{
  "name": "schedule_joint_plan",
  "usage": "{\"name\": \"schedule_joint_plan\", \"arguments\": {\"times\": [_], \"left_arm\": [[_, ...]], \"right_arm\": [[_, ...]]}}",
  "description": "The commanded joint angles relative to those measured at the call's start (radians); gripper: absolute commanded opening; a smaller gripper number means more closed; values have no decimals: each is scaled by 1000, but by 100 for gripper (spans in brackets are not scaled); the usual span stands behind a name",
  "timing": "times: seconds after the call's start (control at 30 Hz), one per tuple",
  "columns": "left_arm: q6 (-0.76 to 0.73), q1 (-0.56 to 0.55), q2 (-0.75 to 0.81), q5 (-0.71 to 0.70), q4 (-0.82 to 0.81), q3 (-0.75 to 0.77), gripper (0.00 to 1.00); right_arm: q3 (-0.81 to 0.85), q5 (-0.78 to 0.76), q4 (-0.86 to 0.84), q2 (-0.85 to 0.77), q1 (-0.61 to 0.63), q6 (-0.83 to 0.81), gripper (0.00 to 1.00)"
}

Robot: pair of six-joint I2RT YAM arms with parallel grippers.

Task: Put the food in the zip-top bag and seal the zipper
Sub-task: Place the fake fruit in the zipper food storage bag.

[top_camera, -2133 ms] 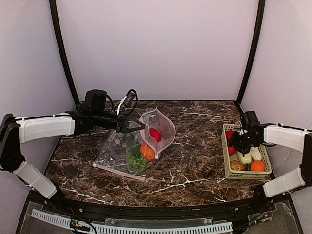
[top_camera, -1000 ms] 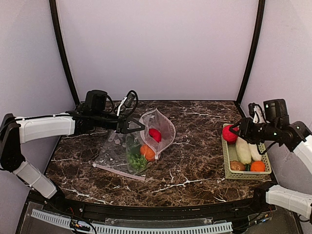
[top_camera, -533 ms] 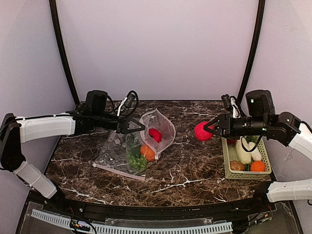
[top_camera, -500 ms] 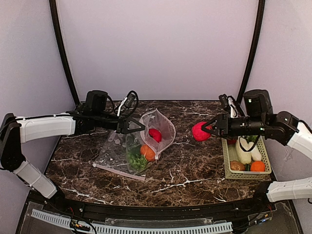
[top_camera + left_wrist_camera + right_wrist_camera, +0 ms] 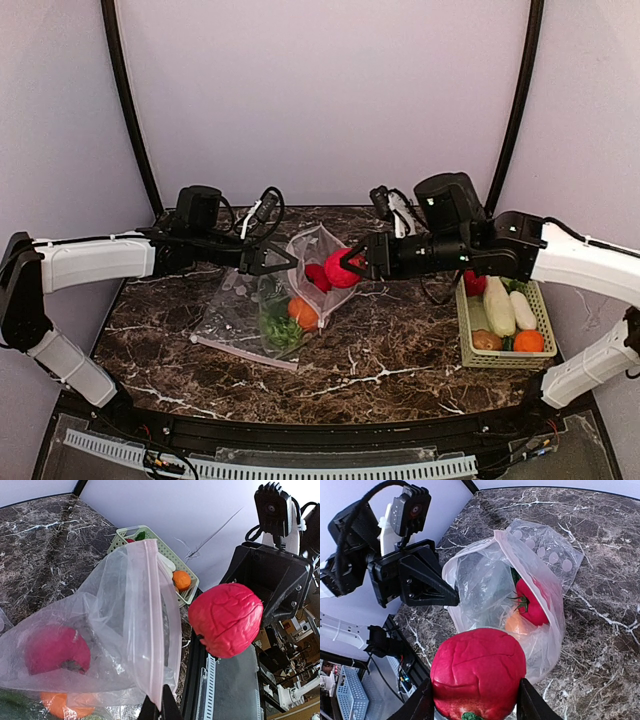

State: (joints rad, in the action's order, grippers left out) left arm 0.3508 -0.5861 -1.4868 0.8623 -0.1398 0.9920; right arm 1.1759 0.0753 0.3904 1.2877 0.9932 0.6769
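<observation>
A dark marbled table (image 5: 400,350) fills the scene. Left of centre, the clear dotted zip-top bag (image 5: 318,243) holds a red tomato (image 5: 317,276), an orange fruit (image 5: 302,311) and leafy greens (image 5: 280,330). The left gripper (image 5: 272,258) pinches its pinkish zipper strip (image 5: 150,630), lifting the mouth open. The right gripper (image 5: 352,265) clamps a second red toy tomato (image 5: 338,270) at that mouth. By the right edge, a pale green slotted basket (image 5: 462,330) contains white radishes (image 5: 499,308), an orange (image 5: 528,341) and a brown potato (image 5: 487,340).
</observation>
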Motion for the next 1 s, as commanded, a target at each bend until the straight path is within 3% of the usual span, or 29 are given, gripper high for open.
{"name": "schedule_joint_plan", "arguments": {"times": [0.0, 0.1, 0.27, 0.57, 0.97], "left_arm": [[-8, 5, 10, 14, 7, 3, 1], [-8, 5, 13, 14, 7, 4, 1], [-10, 5, 23, 16, 5, 3, 1], [-6, 5, 34, 25, -4, 2, 1], [-9, 5, 51, 17, -6, 0, 1]], "right_arm": [[110, -163, 3, 112, 51, -41, 45], [175, -317, 83, 194, 64, -23, 45], [262, -430, 206, 324, 80, -2, 45], [340, -421, 312, 497, 88, 30, 45], [341, -420, 421, 532, 87, 89, 51]]}}
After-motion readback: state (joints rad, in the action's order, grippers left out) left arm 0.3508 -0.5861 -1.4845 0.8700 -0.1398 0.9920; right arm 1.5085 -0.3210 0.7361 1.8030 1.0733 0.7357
